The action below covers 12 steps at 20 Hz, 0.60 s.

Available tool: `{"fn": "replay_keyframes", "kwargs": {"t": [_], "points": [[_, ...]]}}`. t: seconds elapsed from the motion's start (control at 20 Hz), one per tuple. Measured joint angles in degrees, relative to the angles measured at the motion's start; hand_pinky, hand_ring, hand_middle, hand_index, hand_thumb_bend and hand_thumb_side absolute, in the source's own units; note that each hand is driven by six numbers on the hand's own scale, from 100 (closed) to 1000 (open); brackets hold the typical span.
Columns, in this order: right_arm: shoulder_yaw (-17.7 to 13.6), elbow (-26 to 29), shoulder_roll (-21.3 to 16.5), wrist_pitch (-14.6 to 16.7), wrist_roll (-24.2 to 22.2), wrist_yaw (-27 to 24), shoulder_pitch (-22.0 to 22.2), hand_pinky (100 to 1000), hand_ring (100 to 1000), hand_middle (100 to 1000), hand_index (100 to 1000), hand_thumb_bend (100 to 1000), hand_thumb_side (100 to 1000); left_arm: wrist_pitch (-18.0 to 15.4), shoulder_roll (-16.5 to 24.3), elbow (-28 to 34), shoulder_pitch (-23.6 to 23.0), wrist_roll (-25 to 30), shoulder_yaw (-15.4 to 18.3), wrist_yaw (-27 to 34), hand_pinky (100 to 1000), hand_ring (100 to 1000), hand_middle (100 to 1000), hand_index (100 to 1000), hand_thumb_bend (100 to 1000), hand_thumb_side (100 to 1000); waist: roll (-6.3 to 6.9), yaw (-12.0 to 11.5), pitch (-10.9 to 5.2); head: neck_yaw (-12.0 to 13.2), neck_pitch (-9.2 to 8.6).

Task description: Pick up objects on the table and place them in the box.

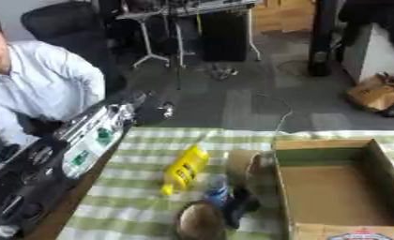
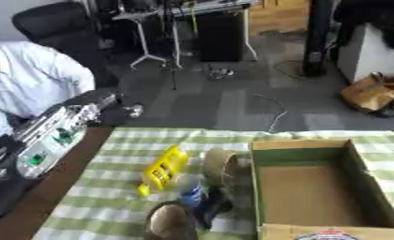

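On the green-and-white checked table (image 1: 126,206) a yellow bottle (image 1: 184,169) lies on its side. To its right a brown tape roll (image 1: 243,166) stands on edge against the open cardboard box (image 1: 319,144), which fills the right side and holds nothing that shows. Nearer the front are a small bottle with a blue label (image 1: 217,187), a black object (image 1: 243,204) and a round brown thing (image 1: 199,222), close together. My left arm reaches in from the lower left, and its silver and white hand (image 1: 154,111) hangs beyond the table's far left corner, away from all the objects.
The table's brown left edge (image 2: 61,187) runs beside my left arm. Behind the table lies grey floor with a loose cable (image 1: 278,112), metal stands (image 1: 163,42), a black office chair (image 1: 65,23) and a brown paper bag (image 1: 377,93) at the right.
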State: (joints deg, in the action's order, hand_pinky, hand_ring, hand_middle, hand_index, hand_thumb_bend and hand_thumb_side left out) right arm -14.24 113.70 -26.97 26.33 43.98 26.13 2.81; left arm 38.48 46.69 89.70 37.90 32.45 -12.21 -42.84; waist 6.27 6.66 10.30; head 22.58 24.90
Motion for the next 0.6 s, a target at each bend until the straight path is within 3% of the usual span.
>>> {"fn": "replay_keyframes", "kwargs": {"t": [0.15,0.2,0.6], "points": [[0.2,0.0,0.0,0.0,0.0,0.0,0.0,853,965,877,913,100,1000,-1.5,0.0,-2.9,1.5,1.5,-1.6,-0.4,1000,1000,1000,1000,344,1000,0.06,0.1,0.0,0.0,0.01],[0.2,0.0,0.0,0.0,0.0,0.0,0.0,853,965,877,912,100,1000,-2.1,0.0,-4.0,2.1,2.1,-2.2,-0.4,1000,1000,1000,1000,407,1000,0.15,0.1,0.0,0.0,0.01],[0.6,0.0,-0.6,-0.3,0.3,0.0,0.2,853,964,875,907,100,1000,-5.6,-1.1,-13.8,8.9,5.6,-7.1,0.5,1000,1000,1000,1000,465,996,1.41,-0.5,-0.52,0.0,0.67]]}}
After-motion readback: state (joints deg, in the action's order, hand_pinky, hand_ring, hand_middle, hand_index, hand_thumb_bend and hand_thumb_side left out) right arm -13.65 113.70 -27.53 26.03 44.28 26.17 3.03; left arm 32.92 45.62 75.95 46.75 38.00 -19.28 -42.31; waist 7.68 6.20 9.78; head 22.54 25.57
